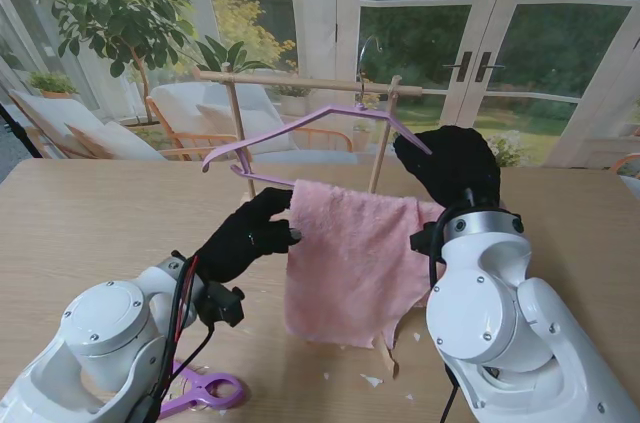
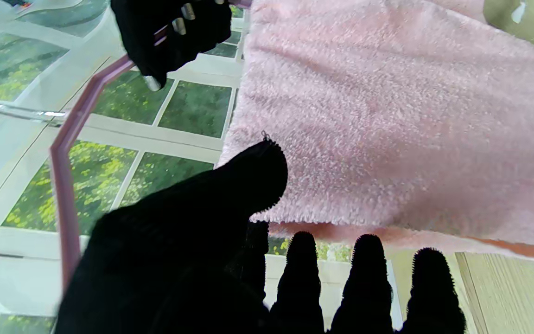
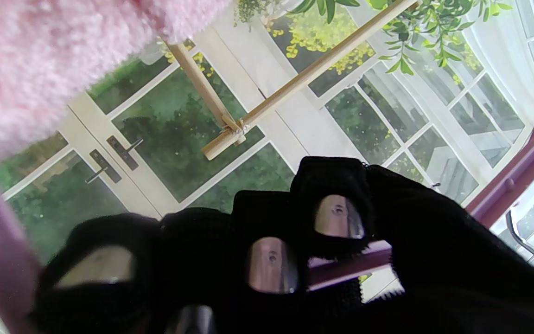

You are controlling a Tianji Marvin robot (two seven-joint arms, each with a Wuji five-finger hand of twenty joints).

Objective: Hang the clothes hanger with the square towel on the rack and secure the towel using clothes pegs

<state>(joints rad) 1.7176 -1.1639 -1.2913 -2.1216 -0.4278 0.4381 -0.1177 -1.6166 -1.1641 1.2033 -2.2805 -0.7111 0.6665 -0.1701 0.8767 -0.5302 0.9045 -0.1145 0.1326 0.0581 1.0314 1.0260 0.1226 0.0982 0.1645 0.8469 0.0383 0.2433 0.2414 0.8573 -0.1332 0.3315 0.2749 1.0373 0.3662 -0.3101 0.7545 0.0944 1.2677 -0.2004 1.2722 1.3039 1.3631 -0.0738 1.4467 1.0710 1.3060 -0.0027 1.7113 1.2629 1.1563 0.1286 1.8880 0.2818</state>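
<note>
A purple hanger (image 1: 300, 128) carries a pink square towel (image 1: 350, 253) draped over its lower bar. Its metal hook (image 1: 365, 53) is up at the wooden rack's (image 1: 300, 81) top bar; I cannot tell whether it rests on it. My right hand (image 1: 450, 163) is shut on the hanger's right end, fingers curled round the purple bar (image 3: 350, 264). At the towel's left edge is my left hand (image 1: 250, 233), open, with its thumb (image 2: 257, 176) against the towel (image 2: 387, 116) and its fingers straight. One purple peg (image 1: 205, 388) lies on the table by my left arm.
The rack's two upright posts (image 1: 235, 123) stand behind the hanger on the wooden table (image 1: 90, 223). Small white scraps (image 1: 370, 380) lie near the towel's lower edge. Glass doors and a potted plant are behind the table.
</note>
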